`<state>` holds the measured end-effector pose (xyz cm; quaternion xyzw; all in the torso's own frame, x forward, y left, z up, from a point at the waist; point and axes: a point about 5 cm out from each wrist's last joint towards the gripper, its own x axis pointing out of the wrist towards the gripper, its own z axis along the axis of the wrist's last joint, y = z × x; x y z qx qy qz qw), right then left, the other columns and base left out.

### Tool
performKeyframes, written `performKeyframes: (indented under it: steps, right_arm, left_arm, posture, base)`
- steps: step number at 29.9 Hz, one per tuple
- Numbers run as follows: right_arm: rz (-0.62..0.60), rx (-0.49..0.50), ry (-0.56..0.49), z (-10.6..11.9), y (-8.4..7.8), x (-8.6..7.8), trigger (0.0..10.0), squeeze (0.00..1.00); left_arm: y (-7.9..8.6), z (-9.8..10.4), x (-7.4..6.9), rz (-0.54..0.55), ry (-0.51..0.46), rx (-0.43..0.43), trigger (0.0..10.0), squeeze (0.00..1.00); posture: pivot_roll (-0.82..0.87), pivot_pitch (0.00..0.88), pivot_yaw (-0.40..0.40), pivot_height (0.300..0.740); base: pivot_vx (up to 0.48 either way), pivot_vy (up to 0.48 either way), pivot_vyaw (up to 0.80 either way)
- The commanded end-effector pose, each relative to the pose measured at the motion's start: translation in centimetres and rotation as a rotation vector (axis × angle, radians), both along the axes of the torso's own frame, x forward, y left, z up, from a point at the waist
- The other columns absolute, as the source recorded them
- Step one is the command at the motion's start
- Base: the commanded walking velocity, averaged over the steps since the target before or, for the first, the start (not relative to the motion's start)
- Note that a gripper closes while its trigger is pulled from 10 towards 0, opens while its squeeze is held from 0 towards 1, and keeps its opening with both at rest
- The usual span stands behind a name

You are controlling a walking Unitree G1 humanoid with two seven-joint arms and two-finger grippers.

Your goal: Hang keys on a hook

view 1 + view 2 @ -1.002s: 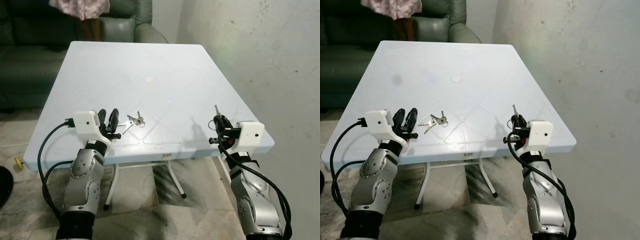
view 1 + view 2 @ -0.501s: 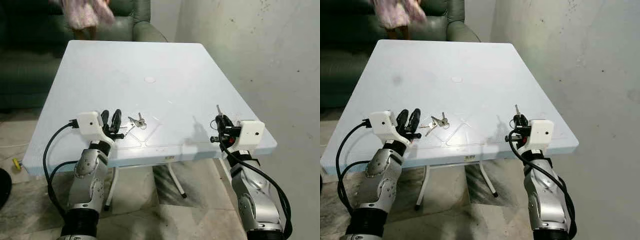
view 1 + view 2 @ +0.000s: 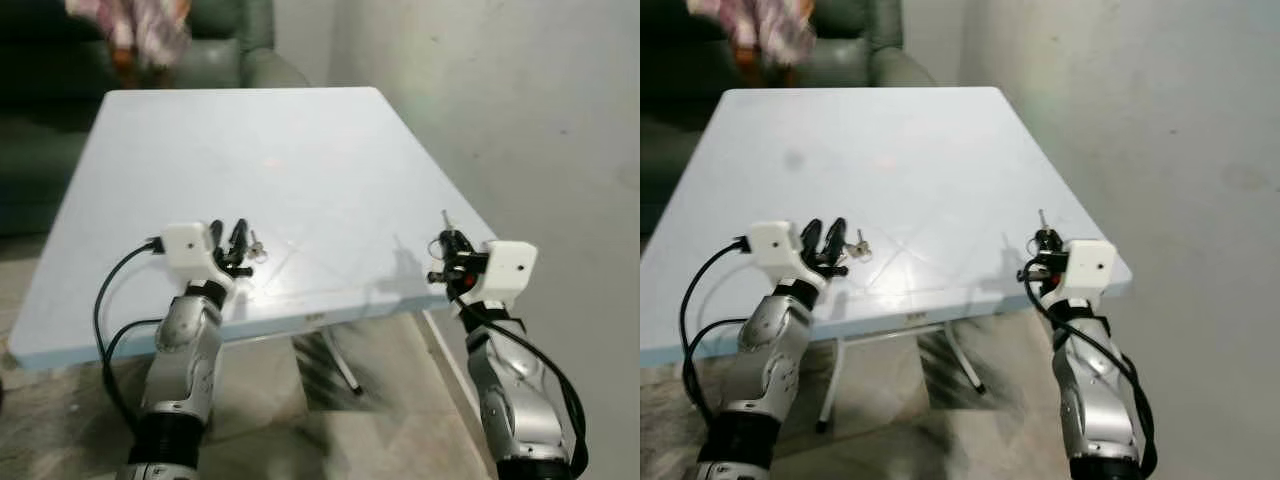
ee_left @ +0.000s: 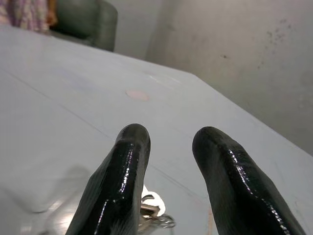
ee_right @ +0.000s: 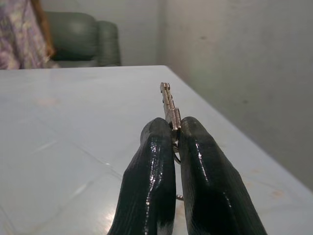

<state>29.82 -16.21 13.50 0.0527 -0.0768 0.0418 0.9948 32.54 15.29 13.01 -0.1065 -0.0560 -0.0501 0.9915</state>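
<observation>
A bunch of silver keys (image 3: 256, 246) lies on the pale blue table (image 3: 300, 150) near its front edge. My left gripper (image 3: 233, 241) hovers open right over them, and the key ring (image 4: 152, 210) shows just below its two black fingers (image 4: 124, 176). My right gripper (image 3: 448, 243) is held above the table's front right corner, shut on a single silver key (image 5: 168, 106) that sticks up from between its fingers (image 5: 155, 161). No hook is in sight.
A bare grey wall (image 3: 520, 110) runs along the table's right side. A dark green sofa (image 3: 215, 55) stands behind the table, with a person in a pink patterned garment (image 3: 130, 25) at the far left. Tiled floor (image 3: 340, 410) lies below.
The camera has shifted, so the table sits further left and closer. My left gripper has moved to the right, towards the bunch of keys. The right gripper still holds its key.
</observation>
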Motion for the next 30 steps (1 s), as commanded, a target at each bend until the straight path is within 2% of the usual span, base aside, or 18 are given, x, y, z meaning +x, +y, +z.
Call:
performKeyframes:
  steps: [1,7,30]
  right_arm:
    - [-0.007,-0.002,0.001,-0.02,-0.23,-0.02,10.0,0.0]
    - [0.004,-0.007,0.004,-0.07,-0.15,0.01,10.0,0.0]
    - [0.021,-0.015,0.011,-0.19,-0.01,-0.06,10.0,0.0]
  left_arm:
    - [-0.05,-0.36,0.09,0.018,0.031,0.002,10.0,0.0]
    - [-0.09,-0.47,0.13,0.022,0.042,-0.018,10.0,0.0]
    - [-0.62,-1.11,-0.1,0.034,0.082,-0.003,10.0,0.0]
  posture:
    - [0.13,0.0,-0.075,0.736]
    - [0.13,0.0,-0.081,0.736]
    - [0.13,0.0,-0.091,0.736]
  base:
    - [0.0,0.0,-0.74]
    - [0.0,0.0,-0.74]
    - [0.0,0.0,-0.74]
